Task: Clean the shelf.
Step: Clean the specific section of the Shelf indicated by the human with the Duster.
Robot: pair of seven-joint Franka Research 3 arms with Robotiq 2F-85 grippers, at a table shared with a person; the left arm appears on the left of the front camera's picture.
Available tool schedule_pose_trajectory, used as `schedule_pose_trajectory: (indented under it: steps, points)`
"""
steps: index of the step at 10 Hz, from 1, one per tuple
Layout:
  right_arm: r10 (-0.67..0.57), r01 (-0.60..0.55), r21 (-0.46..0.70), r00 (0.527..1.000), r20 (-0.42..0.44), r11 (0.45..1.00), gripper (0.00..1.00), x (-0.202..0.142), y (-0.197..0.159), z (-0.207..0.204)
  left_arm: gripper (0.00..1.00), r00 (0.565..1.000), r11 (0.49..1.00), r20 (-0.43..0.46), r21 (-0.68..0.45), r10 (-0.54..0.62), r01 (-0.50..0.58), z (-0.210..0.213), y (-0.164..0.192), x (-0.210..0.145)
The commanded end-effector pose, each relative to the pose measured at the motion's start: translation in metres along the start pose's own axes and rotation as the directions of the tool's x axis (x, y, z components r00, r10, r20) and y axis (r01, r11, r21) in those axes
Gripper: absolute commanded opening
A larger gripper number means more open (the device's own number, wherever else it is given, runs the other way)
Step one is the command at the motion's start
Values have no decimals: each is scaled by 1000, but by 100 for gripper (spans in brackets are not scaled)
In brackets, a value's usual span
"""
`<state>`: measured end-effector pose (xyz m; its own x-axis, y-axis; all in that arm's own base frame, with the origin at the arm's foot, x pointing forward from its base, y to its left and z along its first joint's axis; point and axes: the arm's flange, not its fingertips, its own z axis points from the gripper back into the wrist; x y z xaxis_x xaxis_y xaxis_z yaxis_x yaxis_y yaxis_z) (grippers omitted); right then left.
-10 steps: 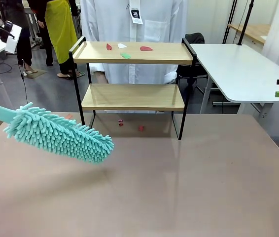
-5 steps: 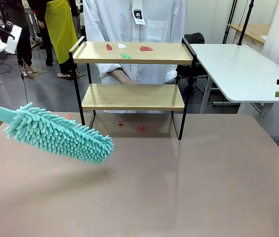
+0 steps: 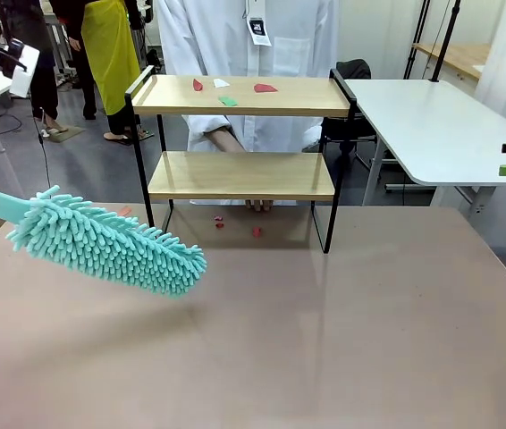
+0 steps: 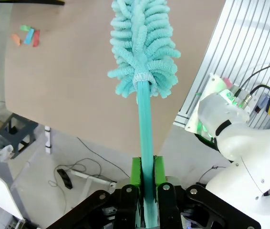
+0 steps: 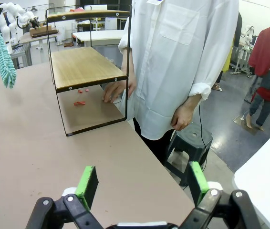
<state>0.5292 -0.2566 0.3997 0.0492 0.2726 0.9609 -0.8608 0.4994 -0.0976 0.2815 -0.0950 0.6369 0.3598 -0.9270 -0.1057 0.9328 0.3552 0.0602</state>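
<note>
Teal chenille, all soft fingers: the duster (image 3: 110,243) hovers over the beige tabletop (image 3: 369,340), its slim smooth handle pinched tight in the left gripper (image 4: 147,164). The right gripper (image 5: 142,183) gapes, empty. The shelf (image 3: 298,96) stands at the far edge, with flat coloured scraps (image 3: 227,101) on its pale wooden top board. Sweeping looks not yet begun; the next move calls for lifting the duster and reaching across.

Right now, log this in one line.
left pincer: shut on duster | right pincer: open | shelf: scraps on top | hand: shelf base

A person (image 3: 289,45) in a white shirt stands behind the beige tabletop (image 3: 342,340), a white table (image 3: 432,125) alongside.
</note>
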Motion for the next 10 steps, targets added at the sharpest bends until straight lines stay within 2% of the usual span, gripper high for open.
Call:
schedule_pose_trajectory:
  steps: [1,10]
  points:
    - [-13,12,-12,1000,-20,1000,100,8,1,-2,13,1000,1000,17,-3,8,-8,-2,-2,-3]
    - [-13,12,-12,1000,-20,1000,100,8,1,-2,13,1000,1000,17,-3,8,-8,-2,-2,-3]
